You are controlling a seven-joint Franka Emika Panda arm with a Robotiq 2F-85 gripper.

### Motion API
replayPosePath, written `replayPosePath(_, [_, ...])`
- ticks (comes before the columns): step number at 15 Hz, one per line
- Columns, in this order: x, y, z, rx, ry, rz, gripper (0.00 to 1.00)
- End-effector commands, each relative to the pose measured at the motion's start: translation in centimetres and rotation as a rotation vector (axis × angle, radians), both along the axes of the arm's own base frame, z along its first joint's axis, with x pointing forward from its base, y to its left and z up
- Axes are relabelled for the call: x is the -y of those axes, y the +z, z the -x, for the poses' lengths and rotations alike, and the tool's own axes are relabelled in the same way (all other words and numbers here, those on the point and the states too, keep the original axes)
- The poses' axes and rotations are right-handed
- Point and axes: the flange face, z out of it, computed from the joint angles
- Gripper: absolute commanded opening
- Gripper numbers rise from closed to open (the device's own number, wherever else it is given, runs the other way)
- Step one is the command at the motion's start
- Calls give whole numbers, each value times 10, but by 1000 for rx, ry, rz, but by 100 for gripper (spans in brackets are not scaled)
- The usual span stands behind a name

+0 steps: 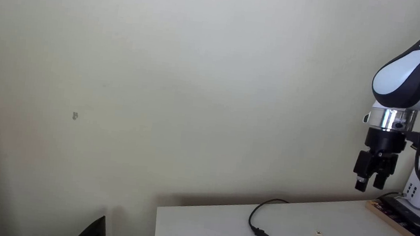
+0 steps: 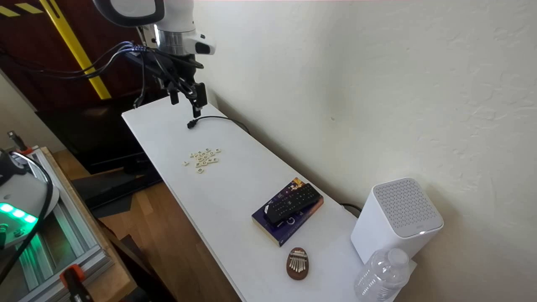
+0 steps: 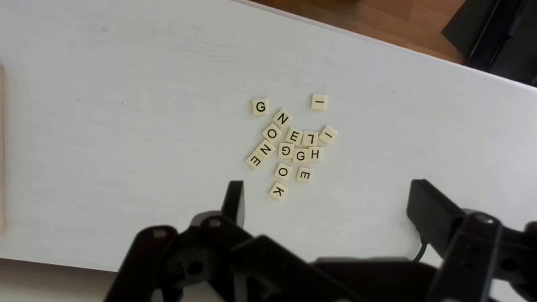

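My gripper (image 3: 329,199) hangs above the white table (image 3: 126,138) with its black fingers (image 3: 235,201) wide apart and nothing between them. Below it in the wrist view lie several cream letter tiles, among them a K tile (image 3: 278,191) nearest the left finger, an O tile (image 3: 283,171) and a G tile (image 3: 260,107) at the group's edge. Both exterior views show the gripper (image 1: 370,184) well clear of the tabletop. A black cable's plug (image 1: 261,235) lies on the table; in the wrist view the right finger hides most of this cable (image 3: 420,252).
In an exterior view a dark book (image 2: 289,230) bears a black remote (image 2: 293,202). Close by are a brown thumb piano (image 2: 297,263), a white speaker-like box (image 2: 390,222) and a clear bottle (image 2: 382,277). A wall (image 1: 197,92) runs along the table's back edge.
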Motion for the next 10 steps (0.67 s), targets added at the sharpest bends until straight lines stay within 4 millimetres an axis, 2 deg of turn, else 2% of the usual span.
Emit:
replayPosePath(1, [-4, -9, -3, 1, -28, 20, 100])
replayPosePath(10, [-18, -70, -17, 77, -28, 65, 100])
